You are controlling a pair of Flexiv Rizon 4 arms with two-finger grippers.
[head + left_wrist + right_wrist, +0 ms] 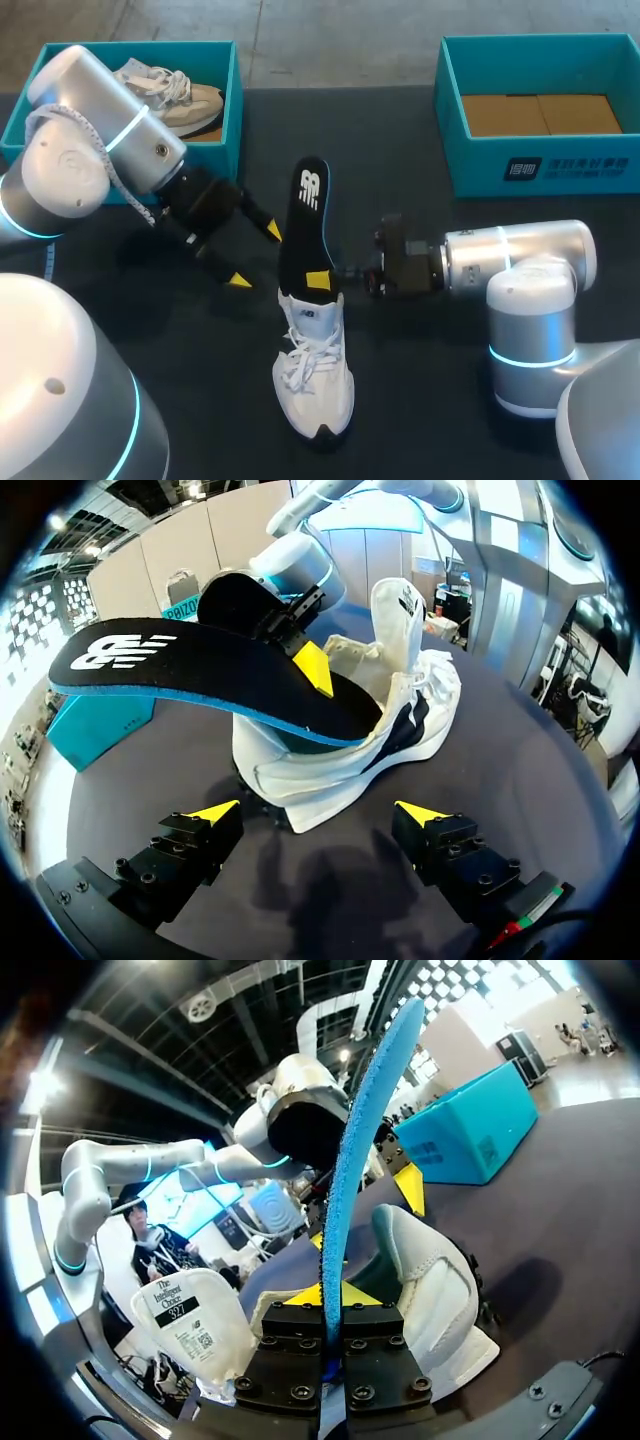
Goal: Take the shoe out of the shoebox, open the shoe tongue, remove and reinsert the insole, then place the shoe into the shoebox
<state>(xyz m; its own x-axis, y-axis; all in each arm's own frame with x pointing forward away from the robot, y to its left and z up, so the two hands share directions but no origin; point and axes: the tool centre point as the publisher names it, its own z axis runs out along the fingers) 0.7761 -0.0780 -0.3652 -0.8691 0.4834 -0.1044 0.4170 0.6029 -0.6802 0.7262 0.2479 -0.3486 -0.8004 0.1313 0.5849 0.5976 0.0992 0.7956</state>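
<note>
right gripper (pixel 335 1298) clenched on the black foam insole with the blue underside (pixel 365 1140), both yellow tips pinching it from two sides near its lower end. that end of the insole sits down in the opening of the white lace-up sneaker (pixel 315 370); the rest angles up and out of the shoe, logo end pointing toward the far side of the table. the sneaker stands on its sole on the dark table (pixel 430 400), about mid-table, toe toward me, tongue pulled out forward over the laces.

left gripper (pixel 318 815) released, fingers spread wide, nothing between them. it hangs low over the table just beside the sneaker's heel side, facing the opening, not touching the shoe or the insole.

teal cardboard shoebox (pixel 236 110) at the far left corner, behind my left arm, has a beige sneaker (pixel 185 100) in it. second teal shoebox (pixel 560 165) at the far right shows only its brown cardboard floor.
</note>
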